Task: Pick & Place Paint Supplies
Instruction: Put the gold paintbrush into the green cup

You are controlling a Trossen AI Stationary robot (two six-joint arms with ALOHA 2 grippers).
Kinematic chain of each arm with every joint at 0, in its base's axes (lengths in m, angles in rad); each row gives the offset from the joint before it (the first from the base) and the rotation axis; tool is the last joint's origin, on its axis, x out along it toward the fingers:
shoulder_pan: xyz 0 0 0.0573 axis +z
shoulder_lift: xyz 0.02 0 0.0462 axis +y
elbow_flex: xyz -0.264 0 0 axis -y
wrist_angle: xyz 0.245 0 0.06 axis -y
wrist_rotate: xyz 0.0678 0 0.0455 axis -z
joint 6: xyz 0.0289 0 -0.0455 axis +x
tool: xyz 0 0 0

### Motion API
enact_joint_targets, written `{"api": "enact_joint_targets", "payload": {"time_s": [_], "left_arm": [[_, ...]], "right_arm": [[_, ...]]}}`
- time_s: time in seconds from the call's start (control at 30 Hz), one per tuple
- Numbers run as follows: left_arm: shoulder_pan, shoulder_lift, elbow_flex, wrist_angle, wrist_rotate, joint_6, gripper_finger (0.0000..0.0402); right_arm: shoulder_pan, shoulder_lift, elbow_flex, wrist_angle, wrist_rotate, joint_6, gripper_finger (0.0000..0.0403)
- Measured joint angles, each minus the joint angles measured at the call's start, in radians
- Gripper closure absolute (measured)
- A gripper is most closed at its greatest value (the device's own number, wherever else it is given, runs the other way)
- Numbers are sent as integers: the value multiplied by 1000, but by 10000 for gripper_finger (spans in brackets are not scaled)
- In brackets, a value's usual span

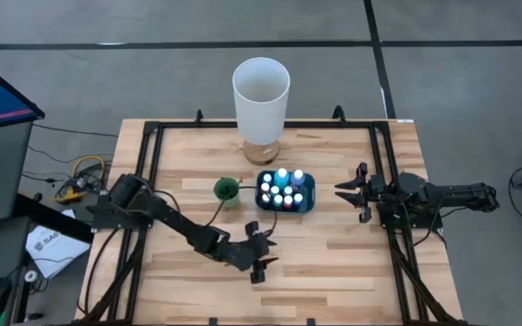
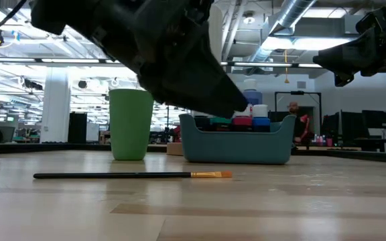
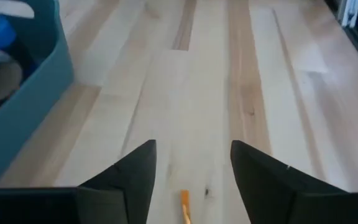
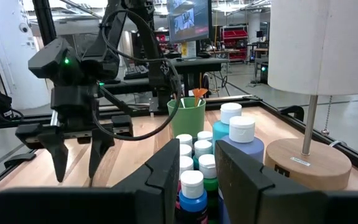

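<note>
Mostly sorted, by the look of things. Paint bottles [image 1: 285,188] standing packed together in the blue bin [image 1: 308,197] near the middle of the tabletop [image 1: 333,263], pale caps up; about ten counted from above, though hard to be sure with caps crowded so tightly. At least one brush with an orange tip already upright in the green cup [image 4: 186,116], just beside the bin on its left-arm side. Tall white lamp [image 1: 261,98] behind both, untouched and no part of the job.

Left over: one dark-handled, orange-tipped brush [image 2: 131,175] lying flat on the bare wood, in front of cup and bin and apart from both. Left claw [image 1: 259,263] poised directly above that brush, fingers spread wide, nothing between them; only the orange tip [image 3: 184,205] showing below the gap in the wrist view. No contact with the handle visible yet. Judged as the approach to a pick, with the grasp, lift and drop into the cup not yet made.

Right claw [image 1: 350,192] parked off to the right of the bin, raised clear of the wood, fingers partly open and empty. No further loose supplies seen anywhere on the tabletop, so probably the last item outstanding.
</note>
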Motion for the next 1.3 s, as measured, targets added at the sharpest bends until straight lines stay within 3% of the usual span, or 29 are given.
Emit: {"api": "enact_joint_targets", "payload": {"time_s": [0.73, 0.87, 1.07, 1.3], "left_arm": [[-3, 151, 12, 8, 11, -22, 218], [-3, 159, 16, -4, 5, -58, 262], [-2, 159, 15, -38, 19, -85, 388], [-7, 150, 14, -47, 5, -142, 400]], "right_arm": [[0, 0, 0, 1, 0, 0, 305], [0, 0, 0, 1, 0, 0, 305], [0, 0, 0, 1, 0, 0, 305], [0, 0, 0, 1, 0, 0, 305]]}}
